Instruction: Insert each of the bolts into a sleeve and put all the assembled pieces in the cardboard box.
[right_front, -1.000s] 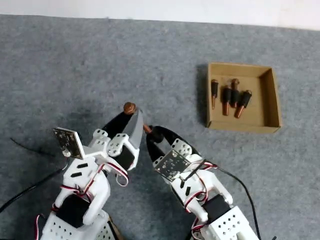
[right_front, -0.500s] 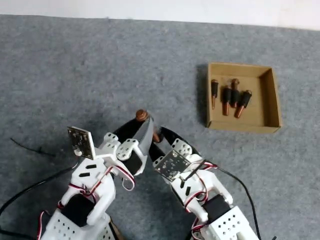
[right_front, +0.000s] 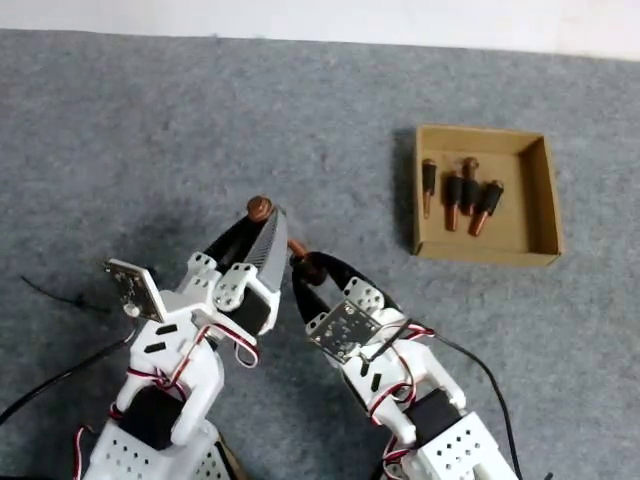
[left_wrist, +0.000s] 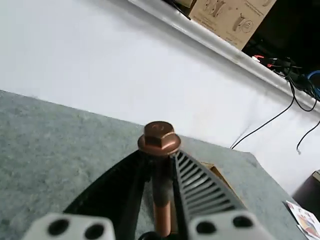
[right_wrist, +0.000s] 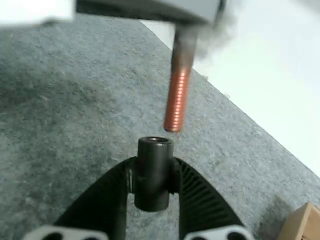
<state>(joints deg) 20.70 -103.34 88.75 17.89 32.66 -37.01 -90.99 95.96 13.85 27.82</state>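
Note:
My left gripper (right_front: 263, 226) is shut on a copper bolt (right_front: 259, 210), hex head up; in the left wrist view the bolt (left_wrist: 160, 150) stands upright between the fingers of that gripper (left_wrist: 161, 170). Close beside it, my right gripper (right_front: 311, 270) is shut on a black sleeve (right_front: 313, 267). In the right wrist view the sleeve (right_wrist: 154, 172) points its opening up in the right gripper (right_wrist: 154, 176), and the bolt's threaded tip (right_wrist: 175, 107) hangs just above the opening, slightly off to one side. The cardboard box (right_front: 480, 131) at the right holds several assembled pieces (right_front: 460, 195).
Grey carpet covers the table, with a white wall strip along the far edge. A thin black cable (right_front: 60, 297) lies at the left near the left arm's base. Open carpet lies between the grippers and the box.
The left arm swung right with the bolt toward the sleeve, then came back left to about where it began. The right arm with the sleeve barely moved.

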